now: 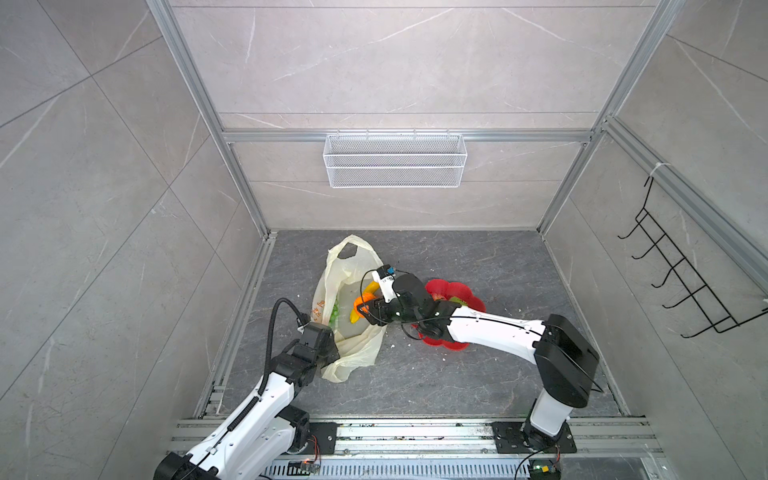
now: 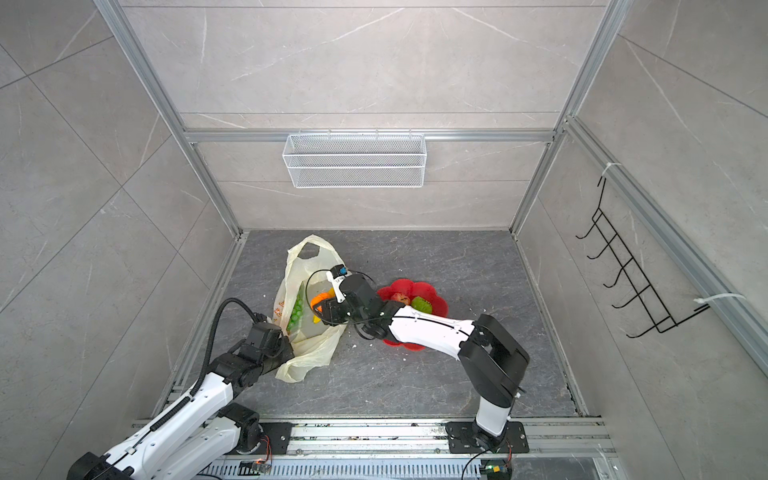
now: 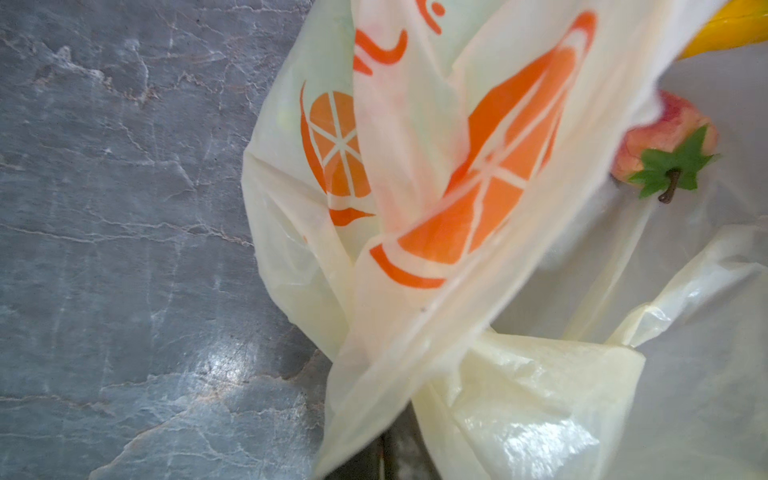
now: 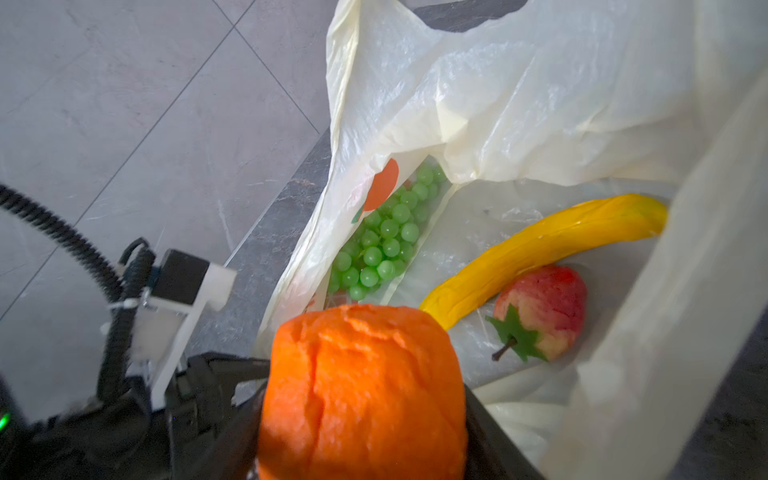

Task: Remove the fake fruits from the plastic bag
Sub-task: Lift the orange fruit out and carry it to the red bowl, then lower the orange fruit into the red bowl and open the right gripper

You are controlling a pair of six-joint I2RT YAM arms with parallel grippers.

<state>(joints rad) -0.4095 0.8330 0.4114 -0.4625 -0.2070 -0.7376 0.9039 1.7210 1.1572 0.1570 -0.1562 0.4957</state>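
Over the plastic bag (image 1: 353,266): clamping the orange (image 4: 361,386) with right gripper (image 1: 368,309), pinching bag rim with left gripper (image 1: 330,357); next, lifting clear.

Cream plastic bag (image 4: 540,104) bears orange citrus prints; green grapes (image 4: 386,241), yellow banana (image 4: 540,245), red strawberry (image 4: 548,303), dimpled orange (image 4: 361,390).

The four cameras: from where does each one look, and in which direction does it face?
Both top views: high behind the arm bases, facing down at the dark tabletop; left arm, right arm, plastic bag and red plate show.
Left wrist: close above the bag's printed side, facing down; no robot part shows clearly.
Right wrist: faces into the bag's mouth at grapes; the right gripper holds the orange in front.
Shared: both wrist views show the banana and strawberry.
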